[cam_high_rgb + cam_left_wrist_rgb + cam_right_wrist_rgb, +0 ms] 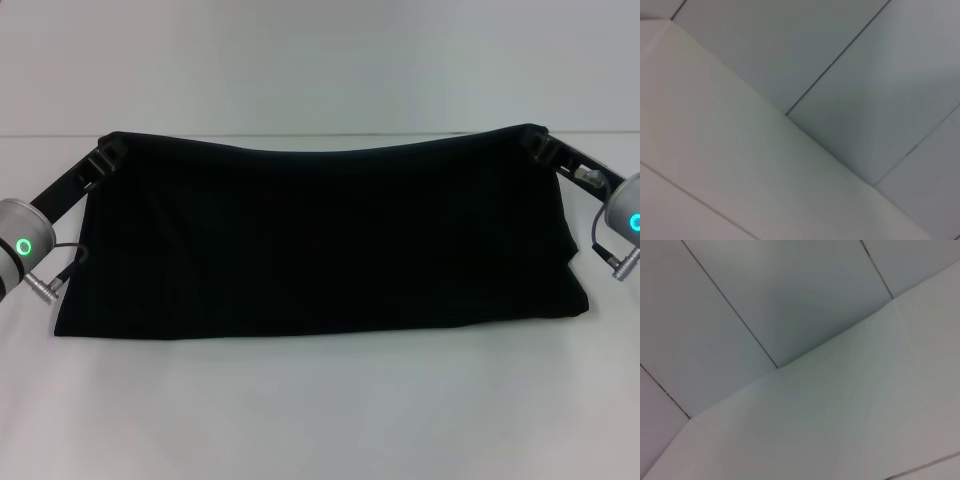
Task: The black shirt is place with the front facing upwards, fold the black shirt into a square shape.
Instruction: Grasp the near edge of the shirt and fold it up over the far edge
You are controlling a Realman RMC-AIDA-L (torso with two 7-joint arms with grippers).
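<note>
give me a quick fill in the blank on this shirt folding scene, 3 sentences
1. The black shirt lies on a ____ table.
2. The left claw is at the shirt's far ____ corner.
3. The number of claws at the shirt's far edge, counting the right claw, is ____.

Missing words: white; left; two

Looks like a robot test room or lab rather than a home. Plain white table (320,410) filling the near part of the head view, bare apart from the black shirt (320,235) spread across it, with no print or label showing. Beyond the table's far edge, only a blank pale wall (320,60), meeting the table in a straight line. From both wrist views, just large pale grey panels (850,60) divided by thin dark seams, next to a white surface (840,430); impossible to tell whether those are wall or ceiling.
</note>
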